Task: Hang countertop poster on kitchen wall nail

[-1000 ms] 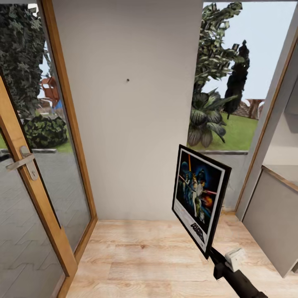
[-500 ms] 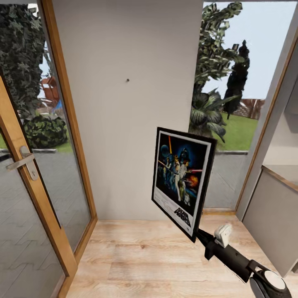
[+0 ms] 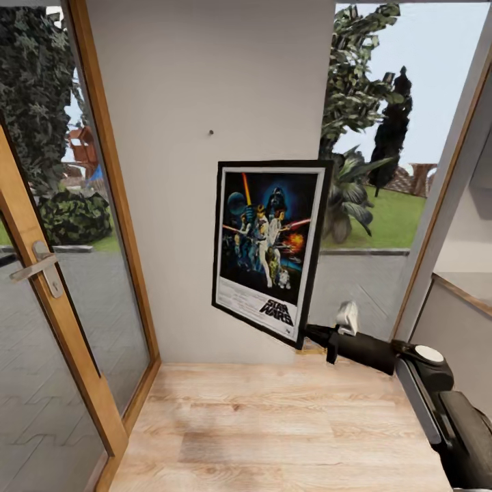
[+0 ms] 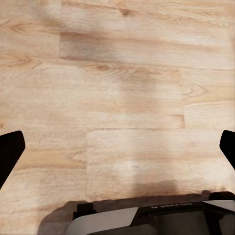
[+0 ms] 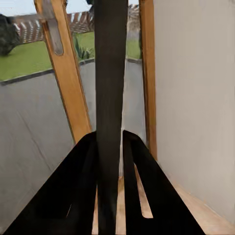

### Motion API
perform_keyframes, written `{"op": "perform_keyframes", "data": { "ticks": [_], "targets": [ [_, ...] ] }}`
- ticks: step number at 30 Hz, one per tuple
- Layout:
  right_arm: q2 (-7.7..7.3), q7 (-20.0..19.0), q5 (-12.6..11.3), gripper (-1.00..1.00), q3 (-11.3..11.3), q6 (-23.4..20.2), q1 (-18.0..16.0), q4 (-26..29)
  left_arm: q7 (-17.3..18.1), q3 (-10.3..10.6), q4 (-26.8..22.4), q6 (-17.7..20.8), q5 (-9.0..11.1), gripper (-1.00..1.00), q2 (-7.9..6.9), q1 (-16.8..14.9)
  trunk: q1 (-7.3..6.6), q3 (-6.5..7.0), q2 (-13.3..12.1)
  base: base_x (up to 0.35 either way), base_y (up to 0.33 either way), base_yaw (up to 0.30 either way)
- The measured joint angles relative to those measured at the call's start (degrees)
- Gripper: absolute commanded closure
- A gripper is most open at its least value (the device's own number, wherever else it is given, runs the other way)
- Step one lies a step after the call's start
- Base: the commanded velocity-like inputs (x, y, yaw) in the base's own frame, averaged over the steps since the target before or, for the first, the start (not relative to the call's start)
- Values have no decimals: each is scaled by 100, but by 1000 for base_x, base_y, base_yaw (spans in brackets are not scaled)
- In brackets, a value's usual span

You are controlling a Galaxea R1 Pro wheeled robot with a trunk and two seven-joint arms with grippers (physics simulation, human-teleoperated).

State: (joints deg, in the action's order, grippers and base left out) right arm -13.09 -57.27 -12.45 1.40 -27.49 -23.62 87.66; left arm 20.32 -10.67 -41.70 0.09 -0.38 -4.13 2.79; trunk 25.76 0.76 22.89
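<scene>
Over the past second the right gripper (image 3: 309, 336), clamped on the poster's (image 3: 268, 247) lower corner, has swung it up and toward nine o'clock, now facing out before the wall, just below the nail (image 3: 211, 132), so hanging looks close.

Floor (image 3: 273, 424) was pale matt wood plank; door frame (image 3: 41, 301) glossy wood; poster (image 3: 268, 247) print smooth, black-framed.
</scene>
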Motion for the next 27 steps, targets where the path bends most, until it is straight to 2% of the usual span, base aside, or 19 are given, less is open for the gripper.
{"op": "perform_keyframes", "data": {
  "ticks": [1,3,4,7,10,12,13,16,18,22,27],
  "targets": [
    [1,-227,-26,100,1,-223,-266,-9,26,-1,1,-1,0,-100,-12,0,0,1,-1,0,0,0],
    [1,-374,-7,100,-4,-341,-465,-16,36,1,0,-1,1,-100,-16,2,0,0,0,0,0,0],
    [2,-711,-41,100,-20,-537,-775,-41,43,3,1,-2,0,-100,-19,0,1,2,-1,0,0,0],
    [1,-909,-18,100,-48,-665,-1101,-73,45,3,-5,-2,2,-100,-20,0,0,0,0,0,0,0],
    [1,-1195,-19,100,-69,-957,-1288,-119,45,2,-11,-2,4,-100,-20,0,0,0,0,0,0,0],
    [1,-1358,-15,100,-74,-1015,-1365,-133,45,2,-13,-3,5,-100,-20,2,0,0,0,0,0,0],
    [-6,-1588,2,100,-82,-1076,-1457,-143,45,3,-15,-2,3,-100,-20,1,0,0,0,0,0,0],
    [-37,-1729,67,100,-115,-1093,-1491,-150,45,2,-19,-6,4,-100,-20,0,0,0,0,0,0,0],
    [-77,-2006,124,100,-265,-1102,-1514,-194,45,3,-23,-6,3,-100,-20,0,0,0,0,0,0,0],
    [-97,-2196,149,100,-378,-1099,-1526,-299,45,2,-30,-6,4,-100,-20,0,0,0,0,0,0,0],
    [-100,-2247,156,100,-416,-1094,-1529,-332,46,2,-40,-9,5,-100,-20,0,0,0,0,0,0,0]
  ]
}}
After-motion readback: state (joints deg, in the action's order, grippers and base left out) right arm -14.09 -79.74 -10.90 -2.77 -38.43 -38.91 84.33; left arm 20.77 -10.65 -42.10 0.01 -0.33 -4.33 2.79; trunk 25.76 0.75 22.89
